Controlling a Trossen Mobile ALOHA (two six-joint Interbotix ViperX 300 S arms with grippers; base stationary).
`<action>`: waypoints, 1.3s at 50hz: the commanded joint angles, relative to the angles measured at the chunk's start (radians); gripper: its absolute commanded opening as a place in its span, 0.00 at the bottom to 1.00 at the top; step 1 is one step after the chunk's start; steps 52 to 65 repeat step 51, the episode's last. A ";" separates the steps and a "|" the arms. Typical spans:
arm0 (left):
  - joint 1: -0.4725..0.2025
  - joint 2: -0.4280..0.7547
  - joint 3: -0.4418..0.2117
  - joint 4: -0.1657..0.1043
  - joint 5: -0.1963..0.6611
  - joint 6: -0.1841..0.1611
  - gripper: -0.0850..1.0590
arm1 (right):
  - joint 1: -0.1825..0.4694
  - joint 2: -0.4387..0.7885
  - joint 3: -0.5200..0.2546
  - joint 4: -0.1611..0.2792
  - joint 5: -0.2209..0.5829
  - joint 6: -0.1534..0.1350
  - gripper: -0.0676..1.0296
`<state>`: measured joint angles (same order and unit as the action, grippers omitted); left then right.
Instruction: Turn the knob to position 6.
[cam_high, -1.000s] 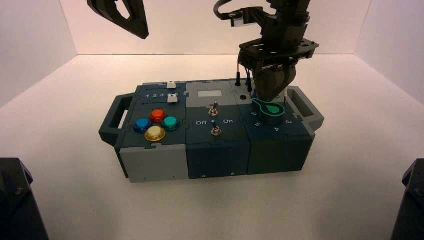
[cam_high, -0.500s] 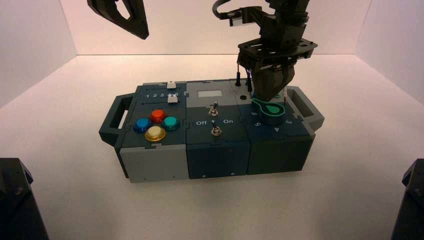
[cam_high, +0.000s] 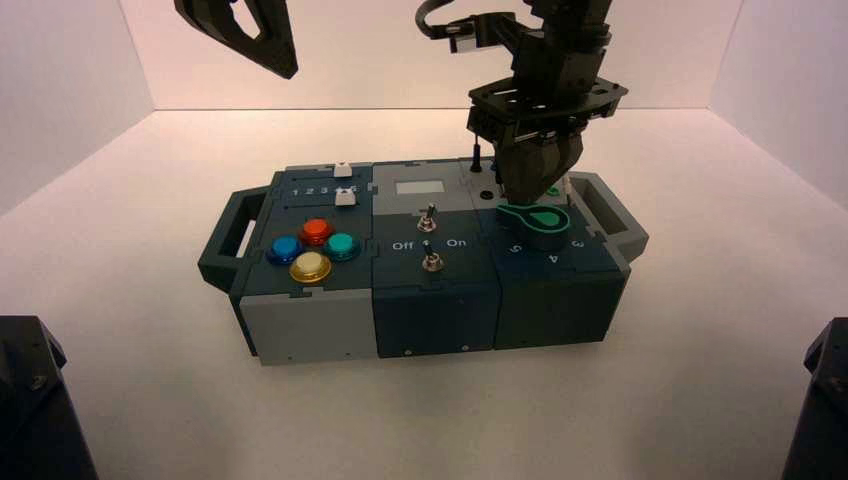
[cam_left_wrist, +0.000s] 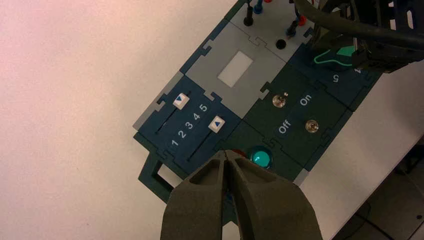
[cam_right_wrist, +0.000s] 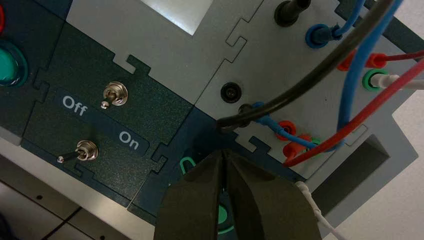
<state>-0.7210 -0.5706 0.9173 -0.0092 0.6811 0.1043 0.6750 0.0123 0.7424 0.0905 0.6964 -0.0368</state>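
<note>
The knob (cam_high: 545, 225) is a dark cylinder with a green teardrop pointer at the box's right end. In the high view its tip points left, beyond the numeral 5 (cam_high: 515, 248); position 6 is hidden there. My right gripper (cam_high: 530, 190) hangs shut just behind the knob, with its tips low by the pointer. In the right wrist view the shut right gripper (cam_right_wrist: 223, 156) covers most of the knob (cam_right_wrist: 223, 216), and the pointer's tip (cam_right_wrist: 187, 164) shows beside the fingers. The left gripper (cam_left_wrist: 227, 154) is shut and parked high over the box's left end.
The box (cam_high: 430, 300) has two toggle switches (cam_right_wrist: 114, 94) by the Off/On label. Coloured buttons (cam_high: 312, 250) and two sliders (cam_left_wrist: 181, 100) sit at its left. Red, blue and black wires (cam_right_wrist: 350, 75) loop from sockets behind the knob. A handle (cam_high: 610, 215) sticks out at the right.
The right gripper has shifted a little left and slightly forward. The pointer's tip has swung slightly left, and it now covers the 6 that showed earlier.
</note>
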 joint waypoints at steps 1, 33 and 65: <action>-0.003 -0.005 -0.015 0.003 -0.003 0.006 0.05 | 0.005 -0.035 -0.020 0.002 -0.006 -0.003 0.04; -0.003 -0.008 -0.012 0.011 -0.005 0.006 0.05 | -0.034 -0.247 0.005 0.015 0.092 0.017 0.04; 0.002 -0.002 -0.012 0.025 -0.008 0.006 0.05 | -0.032 -0.299 0.060 0.035 0.086 0.009 0.04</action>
